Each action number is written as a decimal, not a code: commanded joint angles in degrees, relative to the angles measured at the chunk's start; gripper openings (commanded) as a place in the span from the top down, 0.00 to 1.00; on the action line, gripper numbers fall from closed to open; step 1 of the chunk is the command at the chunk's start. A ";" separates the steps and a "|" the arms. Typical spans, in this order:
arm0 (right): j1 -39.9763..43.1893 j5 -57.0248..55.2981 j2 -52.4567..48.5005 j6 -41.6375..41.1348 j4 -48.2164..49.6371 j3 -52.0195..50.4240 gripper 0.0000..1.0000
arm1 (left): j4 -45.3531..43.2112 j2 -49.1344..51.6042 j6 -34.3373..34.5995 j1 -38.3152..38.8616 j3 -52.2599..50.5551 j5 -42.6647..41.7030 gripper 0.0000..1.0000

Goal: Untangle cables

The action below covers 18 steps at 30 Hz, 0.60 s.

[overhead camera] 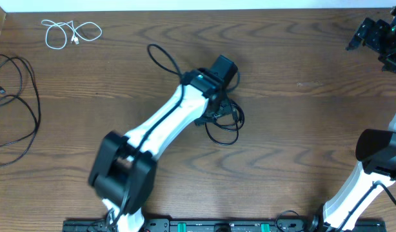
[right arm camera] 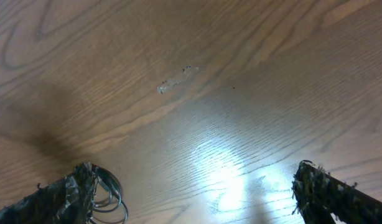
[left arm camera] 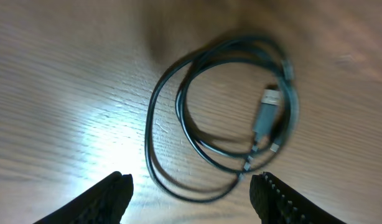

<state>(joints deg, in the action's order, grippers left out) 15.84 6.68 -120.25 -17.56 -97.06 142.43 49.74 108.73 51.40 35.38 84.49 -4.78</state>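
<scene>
The left gripper (left arm camera: 194, 194) hangs over the middle of the brown wood-grain table (overhead camera: 301, 129), its jaws spread wide with nothing between them. Just above its fingertips (left arm camera: 115, 191) in the wrist view, a thin black cable with a silver plug (left arm camera: 264, 121) lies loosely coiled on the wood, touching neither finger. In the overhead view, a thin white cable (overhead camera: 72, 35) lies looped in the upper left corner, well apart from the coil. The right gripper (right arm camera: 203, 199), at the upper right, is fully spread over bare wood and holds nothing
</scene>
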 commanded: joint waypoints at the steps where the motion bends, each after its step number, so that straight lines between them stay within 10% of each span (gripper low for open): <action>1: -0.09 0.13 1.86 -0.17 -0.07 0.70 0.01 | 0.09 3.80 4.63 0.13 -0.04 -1.88 0.35; 18: -0.07 0.13 1.86 -0.17 -0.07 0.70 0.01 | -3.39 11.41 6.36 0.07 -0.04 -1.88 0.76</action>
<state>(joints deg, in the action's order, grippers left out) 15.84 6.68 -120.25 -17.56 -97.06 142.43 46.17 119.48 57.21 35.38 84.47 -7.03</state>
